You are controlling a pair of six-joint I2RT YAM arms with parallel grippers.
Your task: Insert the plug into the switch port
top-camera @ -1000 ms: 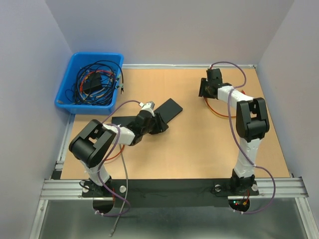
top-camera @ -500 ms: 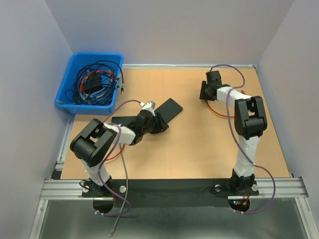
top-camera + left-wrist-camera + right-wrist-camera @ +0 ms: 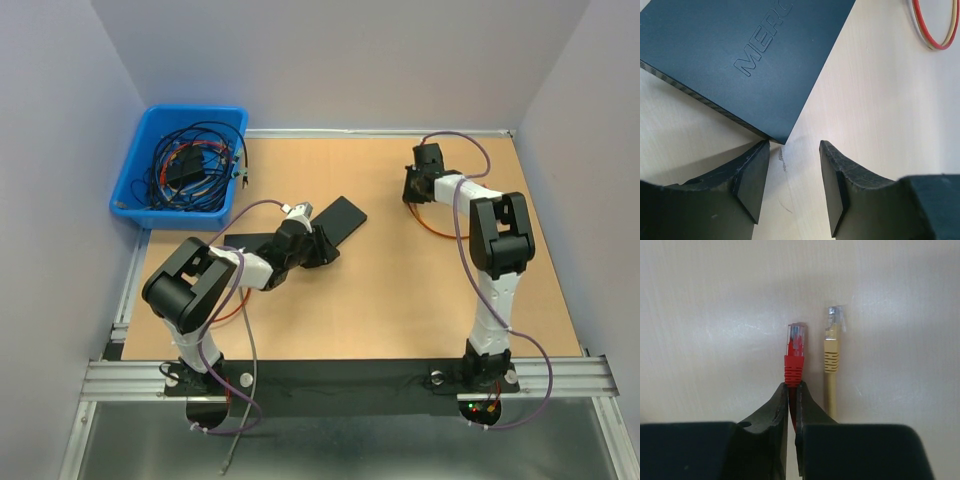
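Overhead and wrist views of the two-arm bench. The right gripper (image 3: 793, 390) was clenched on the red network plug (image 3: 795, 352), its two black fingers (image 3: 772, 415) pinched together on the red boot and cable just behind the plug's clear plastic tip. The plug pointed away from the wrist and lay low over the light wooden table (image 3: 380, 290). Just beside it, on its right and parallel to it, lay a beige network plug (image 3: 832, 347) of the same kind, apart from the fingers and flat on the table. In the overhead view the right gripper (image 3: 418, 185) was at the far right part of the table, with a thin red-orange cable (image 3: 440, 225) curving on the table beside the arm.

The flat black rectangular network switch (image 3: 340, 218) lay left of the table's centre, well apart from the red network plug. Its ports did not show in any view; a row of fine vent slots ran along one side of the switch (image 3: 740, 55). The left gripper (image 3: 794, 150) was released, its jaws standing apart over bare table with nothing between them. The near corner of the switch was just beyond the left finger's tip; contact could not be told. A loop of red and beige cable (image 3: 935, 30) lay at the upper right of the left wrist view.

A blue plastic bin (image 3: 135, 165) holding tangled black cables (image 3: 190, 165) stood on the table's far left corner.
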